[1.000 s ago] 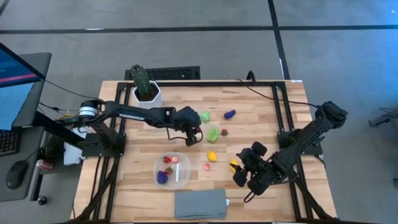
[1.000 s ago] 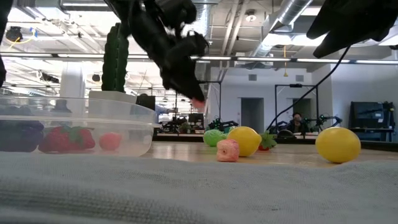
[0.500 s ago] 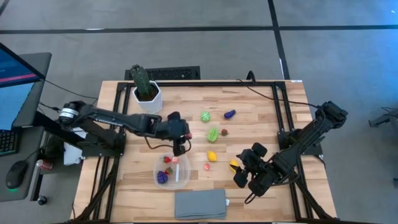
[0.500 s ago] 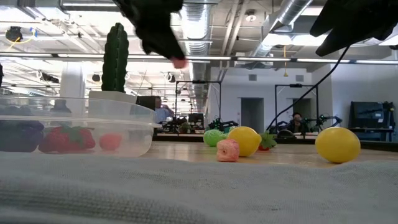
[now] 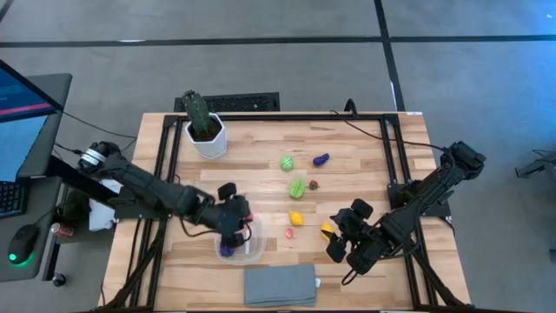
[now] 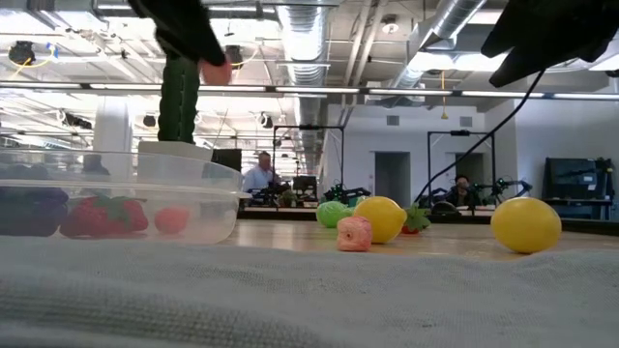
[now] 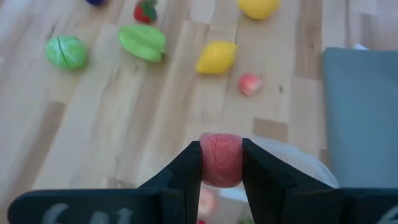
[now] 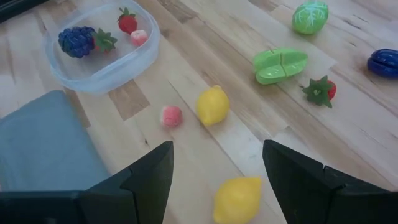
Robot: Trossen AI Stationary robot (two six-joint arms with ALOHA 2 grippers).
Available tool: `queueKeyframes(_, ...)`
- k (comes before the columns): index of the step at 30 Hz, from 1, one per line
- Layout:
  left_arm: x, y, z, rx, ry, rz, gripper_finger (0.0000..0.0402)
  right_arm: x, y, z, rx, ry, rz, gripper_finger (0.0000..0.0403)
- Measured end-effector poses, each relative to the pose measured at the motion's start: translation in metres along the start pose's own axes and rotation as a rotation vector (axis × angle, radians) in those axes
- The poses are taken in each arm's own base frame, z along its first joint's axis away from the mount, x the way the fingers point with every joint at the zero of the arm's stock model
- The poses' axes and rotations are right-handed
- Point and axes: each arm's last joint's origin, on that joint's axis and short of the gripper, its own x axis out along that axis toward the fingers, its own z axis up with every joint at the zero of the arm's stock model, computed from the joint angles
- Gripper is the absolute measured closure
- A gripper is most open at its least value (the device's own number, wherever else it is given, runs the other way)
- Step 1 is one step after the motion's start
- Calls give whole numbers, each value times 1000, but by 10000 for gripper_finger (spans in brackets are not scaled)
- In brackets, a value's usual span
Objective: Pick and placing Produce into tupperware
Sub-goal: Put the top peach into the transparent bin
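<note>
The left gripper (image 7: 221,163) pinches a small pink-red produce piece (image 7: 221,160) above the clear, low-walled tupperware (image 5: 254,248) near the table's front edge (its arm hides most of the container from above). Inside lie a purple grape bunch (image 8: 77,41) and red berries (image 8: 127,20). The right gripper (image 8: 217,163) waits with fingers apart over a yellow lemon (image 8: 237,199), holding nothing

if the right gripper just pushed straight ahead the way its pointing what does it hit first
Most likely the yellow lemon lying between the open fingers of the right gripper. A second lemon and a pink piece lie beyond it; depth is hard to judge.
</note>
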Motion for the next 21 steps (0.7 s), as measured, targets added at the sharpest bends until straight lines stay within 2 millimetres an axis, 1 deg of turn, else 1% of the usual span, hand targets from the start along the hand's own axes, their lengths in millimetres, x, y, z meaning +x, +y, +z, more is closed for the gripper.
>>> queueKeyframes(4,-8,-14,-12,-26,-2,27,315,1,-1,1,-16,0,-5,132)
queueKeyframes(8,-15,-23,-23,-60,-4,65,315,2,-1,2,-30,-1,-7,132)
queueKeyframes(13,-21,-30,-35,-98,-19,135,315,3,-1,3,-40,-1,-11,132)
queueKeyframes(17,-25,-34,-42,-123,-29,159,315,3,-1,3,-46,-1,-11,132)
queueKeyframes(21,-20,-35,-57,-161,-26,177,315,3,-1,3,-47,-1,-11,132)
